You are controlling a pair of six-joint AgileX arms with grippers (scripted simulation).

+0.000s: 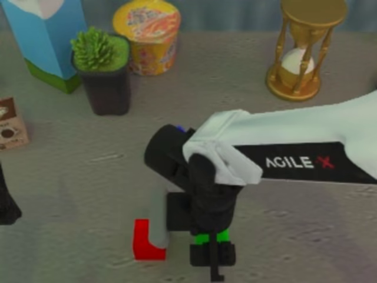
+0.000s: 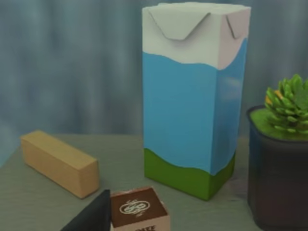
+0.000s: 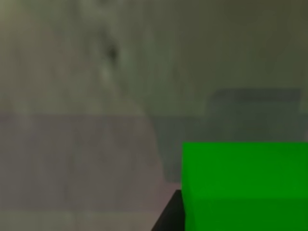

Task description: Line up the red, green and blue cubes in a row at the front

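Over the front middle of the table my right gripper [image 1: 212, 246] points down, shut on the green cube [image 1: 212, 237]. In the right wrist view the green cube [image 3: 245, 185] fills the corner, with one dark finger [image 3: 169, 217] pressed against its side. Just left of it, the red cube [image 1: 147, 243] rests on the table near the front edge. Only a sliver of the blue cube [image 1: 180, 128] shows behind the right arm's black wrist. My left arm [image 1: 6, 206] is parked at the table's left edge; one of its fingers [image 2: 91, 216] shows beside a small brown box [image 2: 138, 209], jaws apart.
Along the back stand a blue-and-white carton [image 1: 47, 35], a potted plant [image 1: 103, 71], a noodle cup [image 1: 147, 35] and an hourglass [image 1: 300, 47]. The small brown box [image 1: 10, 125] lies at the left edge. A wooden block [image 2: 60, 162] lies near it.
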